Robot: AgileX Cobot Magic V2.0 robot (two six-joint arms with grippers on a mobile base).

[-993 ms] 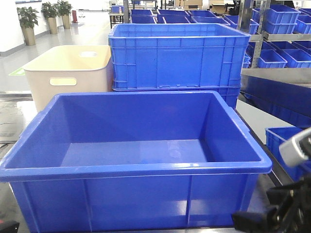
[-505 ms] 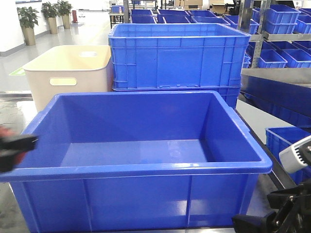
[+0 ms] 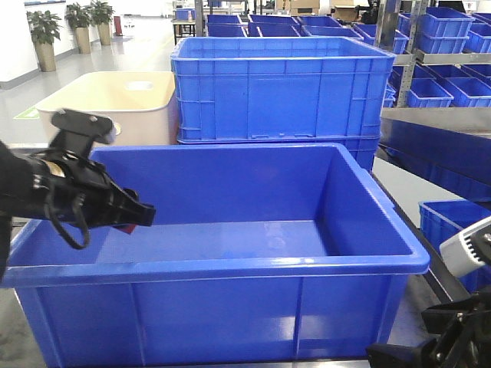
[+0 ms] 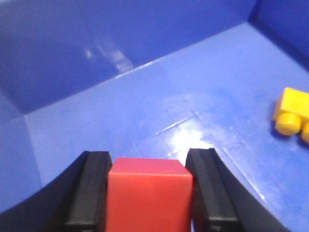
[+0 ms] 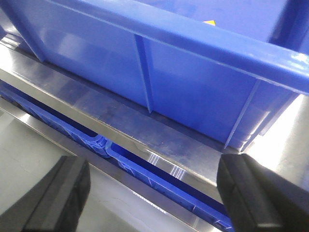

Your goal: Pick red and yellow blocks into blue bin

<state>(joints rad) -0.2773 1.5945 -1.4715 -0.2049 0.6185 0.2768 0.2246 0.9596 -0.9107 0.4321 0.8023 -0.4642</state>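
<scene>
The blue bin [image 3: 230, 268] stands in front of me, wide and smooth-walled. My left gripper [image 3: 132, 218] hangs inside its left part, above the floor, shut on the red cube [image 4: 148, 193], which sits squarely between both fingers; a sliver of red [image 3: 123, 228] shows in the front view. The yellow studded brick [image 4: 292, 113] lies on the bin floor [image 4: 193, 96], at the right edge of the left wrist view. My right gripper [image 5: 149, 198] is open and empty, low outside the bin's front right corner [image 3: 406, 354], beside the bin's outer wall [image 5: 193, 82].
A taller ribbed blue crate [image 3: 280, 88] stands behind the bin, with a beige tub [image 3: 107, 107] to its left. Shelves of blue bins [image 3: 445, 46] fill the right. A small blue bin [image 3: 445, 218] sits low on the right. Under the steel table edge [image 5: 145, 130] lie more blue bins [image 5: 159, 169].
My left arm came in from the left edge and now reaches over the bin's left rim with the red cube. The right gripper has barely moved.
</scene>
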